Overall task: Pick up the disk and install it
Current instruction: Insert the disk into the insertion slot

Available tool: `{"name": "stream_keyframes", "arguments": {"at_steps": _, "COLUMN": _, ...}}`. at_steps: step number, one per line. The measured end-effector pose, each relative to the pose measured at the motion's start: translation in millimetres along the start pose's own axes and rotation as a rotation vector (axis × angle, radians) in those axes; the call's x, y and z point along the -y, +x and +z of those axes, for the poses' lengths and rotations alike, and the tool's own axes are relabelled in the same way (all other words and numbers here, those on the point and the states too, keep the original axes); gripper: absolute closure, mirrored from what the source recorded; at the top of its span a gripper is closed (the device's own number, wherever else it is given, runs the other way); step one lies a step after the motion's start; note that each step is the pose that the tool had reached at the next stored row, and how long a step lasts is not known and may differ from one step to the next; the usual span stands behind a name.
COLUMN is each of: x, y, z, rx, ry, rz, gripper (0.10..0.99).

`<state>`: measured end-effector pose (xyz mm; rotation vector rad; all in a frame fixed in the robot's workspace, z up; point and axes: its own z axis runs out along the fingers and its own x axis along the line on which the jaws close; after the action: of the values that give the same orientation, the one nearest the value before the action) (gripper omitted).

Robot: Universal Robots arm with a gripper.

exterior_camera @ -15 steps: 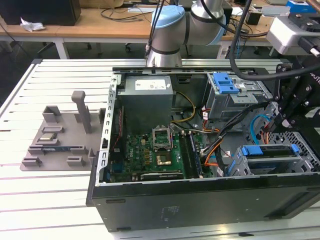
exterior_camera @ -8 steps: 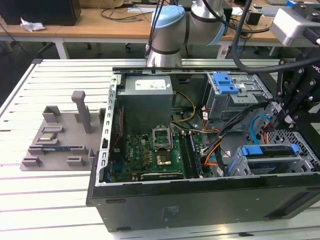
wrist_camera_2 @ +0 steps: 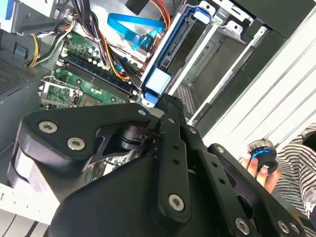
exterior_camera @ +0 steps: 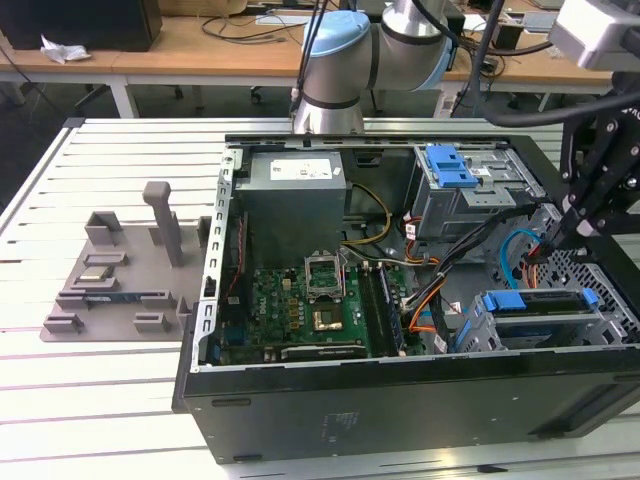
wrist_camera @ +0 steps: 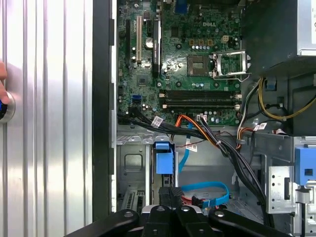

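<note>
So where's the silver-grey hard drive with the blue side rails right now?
In the exterior view the silver-grey hard drive with blue side rails sits in the drive bay at the open black computer case's near right corner, beside the green motherboard, below the black gripper.

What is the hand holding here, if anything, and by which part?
Cannot be told. In the first wrist view the hand sits by the blue end of the disk, which lies in its bay; any grip is hidden.

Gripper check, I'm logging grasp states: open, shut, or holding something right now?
Gripper: cannot be told, poised over the disk in its bay.
</note>
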<state>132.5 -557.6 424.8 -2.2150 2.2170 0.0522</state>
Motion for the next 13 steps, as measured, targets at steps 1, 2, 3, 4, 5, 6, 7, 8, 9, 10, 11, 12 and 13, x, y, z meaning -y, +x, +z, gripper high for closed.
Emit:
{"name": "stream_keyframes", "arguments": {"at_steps": 1, "x": -0.1, "y": -0.1, "z": -3.5, "rx": 0.0002, "ry": 0.000, "rz": 0.000, "gripper": 0.980}}
{"name": "stream_keyframes", "arguments": {"at_steps": 2, "x": -0.1, "y": -0.2, "z": -5.1, "rx": 0.0002, "ry": 0.000, "rz": 0.000, "gripper": 0.980}}
{"name": "stream_keyframes", "arguments": {"at_steps": 3, "x": -0.1, "y": -0.2, "z": -6.5, "rx": 0.0001, "ry": 0.000, "rz": 0.000, "gripper": 0.980}}
{"name": "stream_keyframes", "arguments": {"at_steps": 4, "x": -0.1, "y": -0.2, "z": -7.2, "rx": 0.0003, "ry": 0.000, "rz": 0.000, "gripper": 0.980}}
{"name": "stream_keyframes", "arguments": {"at_steps": 5, "x": -0.1, "y": -0.3, "z": -7.3, "rx": 0.0004, "ry": 0.000, "rz": 0.000, "gripper": 0.980}}
{"name": "stream_keyframes", "arguments": {"at_steps": 6, "x": -0.2, "y": -0.2, "z": -7.4, "rx": 0.0002, "ry": 0.000, "rz": 0.000, "gripper": 0.980}}
{"name": "stream_keyframes", "arguments": {"at_steps": 7, "x": -0.1, "y": -0.2, "z": -7.4, "rx": 0.0002, "ry": 0.000, "rz": 0.000, "gripper": 0.980}}
{"name": "stream_keyframes", "arguments": {"at_steps": 8, "x": -0.2, "y": -0.2, "z": -7.4, "rx": 0.0003, "ry": 0.000, "rz": 0.000, "gripper": 0.980}}
{"name": "stream_keyframes", "arguments": {"at_steps": 9, "x": -0.2, "y": -0.2, "z": -7.4, "rx": 0.0003, "ry": 0.000, "rz": 0.000, "gripper": 0.980}}
{"name": "stream_keyframes", "arguments": {"at_steps": 10, "x": -0.1, "y": -0.2, "z": -7.4, "rx": 0.0003, "ry": 0.000, "rz": 0.000, "gripper": 0.980}}
{"name": "stream_keyframes", "arguments": {"at_steps": 11, "x": -0.1, "y": -0.2, "z": -7.4, "rx": 0.0003, "ry": 0.000, "rz": 0.000, "gripper": 0.980}}
{"name": "stream_keyframes", "arguments": {"at_steps": 12, "x": -0.1, "y": -0.2, "z": -7.4, "rx": 0.0003, "ry": 0.000, "rz": 0.000, "gripper": 0.980}}
{"name": "stream_keyframes", "arguments": {"at_steps": 13, "x": -0.1, "y": -0.2, "z": -7.4, "rx": 0.0003, "ry": 0.000, "rz": 0.000, "gripper": 0.980}}
